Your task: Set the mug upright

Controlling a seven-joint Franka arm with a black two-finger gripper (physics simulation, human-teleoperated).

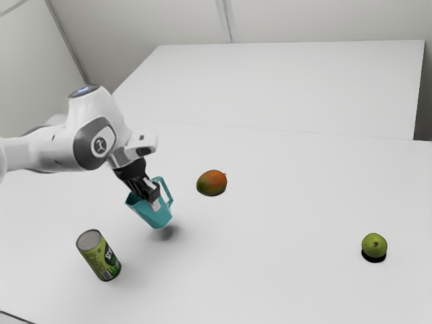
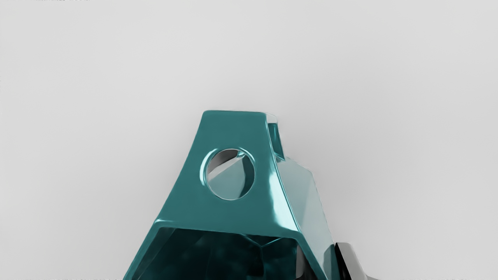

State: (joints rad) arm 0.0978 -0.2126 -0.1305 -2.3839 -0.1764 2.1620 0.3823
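Exterior view: one glossy teal faceted mug with handle, tilted, mouth towards the view's upper left, base above its shadow on the smooth white table; one black two-finger gripper, closed on the mug's wall. Status, as judged: grasp and lift in place; levelling, lowering onto the base and release outstanding.

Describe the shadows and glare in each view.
Exterior view: a soft, blurry shadow below the mug, a darker, crisper one under the green fruit; wrist view: white glare streaks along the mug's side, the table behind it a smooth pale gray.
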